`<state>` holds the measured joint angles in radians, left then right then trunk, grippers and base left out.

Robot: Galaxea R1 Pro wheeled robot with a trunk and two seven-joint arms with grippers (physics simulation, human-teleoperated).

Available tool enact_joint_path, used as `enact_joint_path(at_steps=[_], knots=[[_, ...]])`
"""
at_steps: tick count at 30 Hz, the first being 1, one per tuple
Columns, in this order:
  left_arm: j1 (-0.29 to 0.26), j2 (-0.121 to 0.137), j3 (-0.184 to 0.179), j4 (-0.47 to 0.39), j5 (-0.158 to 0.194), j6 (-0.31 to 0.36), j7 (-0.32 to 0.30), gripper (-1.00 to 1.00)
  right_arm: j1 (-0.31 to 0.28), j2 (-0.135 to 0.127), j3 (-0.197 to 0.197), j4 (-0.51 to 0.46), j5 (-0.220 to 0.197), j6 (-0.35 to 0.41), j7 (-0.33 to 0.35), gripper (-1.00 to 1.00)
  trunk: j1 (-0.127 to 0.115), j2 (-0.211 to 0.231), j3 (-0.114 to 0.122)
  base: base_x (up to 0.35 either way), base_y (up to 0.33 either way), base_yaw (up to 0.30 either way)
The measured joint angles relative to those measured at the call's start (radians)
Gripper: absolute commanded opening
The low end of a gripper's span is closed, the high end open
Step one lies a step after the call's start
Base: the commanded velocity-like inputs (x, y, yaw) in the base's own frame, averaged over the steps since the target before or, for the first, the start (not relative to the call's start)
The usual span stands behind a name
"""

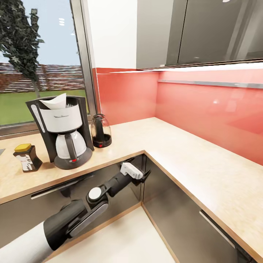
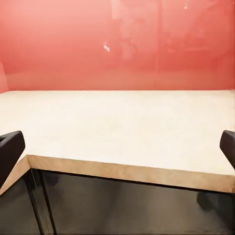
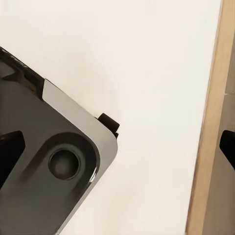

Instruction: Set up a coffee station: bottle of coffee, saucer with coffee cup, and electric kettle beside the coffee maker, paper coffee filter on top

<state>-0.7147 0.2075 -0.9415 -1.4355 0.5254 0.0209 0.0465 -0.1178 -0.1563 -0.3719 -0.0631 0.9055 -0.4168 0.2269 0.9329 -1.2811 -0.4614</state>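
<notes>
One coffee maker (image 1: 63,131), one paper coffee filter (image 1: 54,101), one bottle of coffee (image 1: 27,157), one electric kettle (image 1: 100,130) — both grippers spread wide, empty

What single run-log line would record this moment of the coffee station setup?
filter: atop coffee maker | coffee bottle, kettle: flanking it | saucer, cup: unplaced | left end effector: open, below countertop edge

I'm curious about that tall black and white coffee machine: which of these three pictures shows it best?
The head view: the coffee maker stands whole on the countertop, a white paper filter on top. The left wrist view looks over bare worktop and red wall; the right wrist view looks at pale floor and the robot's own base.
</notes>
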Motion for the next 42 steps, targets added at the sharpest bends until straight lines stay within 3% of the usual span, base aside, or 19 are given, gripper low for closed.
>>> enact_joint_path(at_steps=[2,3,8,12,19,29,39,42], knots=[[0.009,0.025,-0.001,-0.011,-0.001,-0.014,-0.034,1.0,0.0,0.0,0.0,0.0,0.0,0.0,0.0,1.0,0.0,0.0,0.0,0.0,0.0,0.0],[0.032,0.051,-0.001,-0.017,-0.001,-0.028,-0.053,1.0,0.0,0.0,0.0,0.0,0.0,0.0,0.0,1.0,0.0,0.0,0.0,0.0,0.0,0.0],[0.068,0.071,-0.001,-0.019,-0.001,-0.044,-0.061,1.0,0.0,0.0,0.0,0.0,0.0,0.001,0.0,1.0,0.0,0.0,0.0,0.0,0.0,0.0],[0.128,0.101,-0.001,-0.021,0.0,-0.07,-0.063,1.0,0.0,0.0,-0.001,0.0,0.0,0.0,0.0,1.0,0.0,0.0,0.0,0.0,0.0,0.0],[0.202,0.13,-0.001,-0.022,-0.001,-0.095,-0.062,1.0,0.0,0.0,-0.001,0.0,0.0,0.0,0.0,1.0,0.0,0.0,0.0,0.0,0.0,0.0],[0.345,0.204,-0.001,-0.021,-0.001,-0.133,-0.056,1.0,0.0,0.0,-0.003,0.0,-0.002,0.001,0.002,1.0,0.0,0.0,0.0,0.0,0.0,0.0],[0.532,0.257,0.001,0.035,0.023,-0.174,-0.043,1.0,0.0,0.0,-0.003,-0.003,-0.007,0.002,0.003,1.0,0.0,0.0,0.0,0.0,0.0,0.0],[0.59,0.264,0.003,0.074,0.028,-0.184,0.004,1.0,0.0,0.0,-0.004,-0.003,-0.008,0.002,0.003,1.0,0.0,0.0,0.0,0.0,0.0,0.0]])
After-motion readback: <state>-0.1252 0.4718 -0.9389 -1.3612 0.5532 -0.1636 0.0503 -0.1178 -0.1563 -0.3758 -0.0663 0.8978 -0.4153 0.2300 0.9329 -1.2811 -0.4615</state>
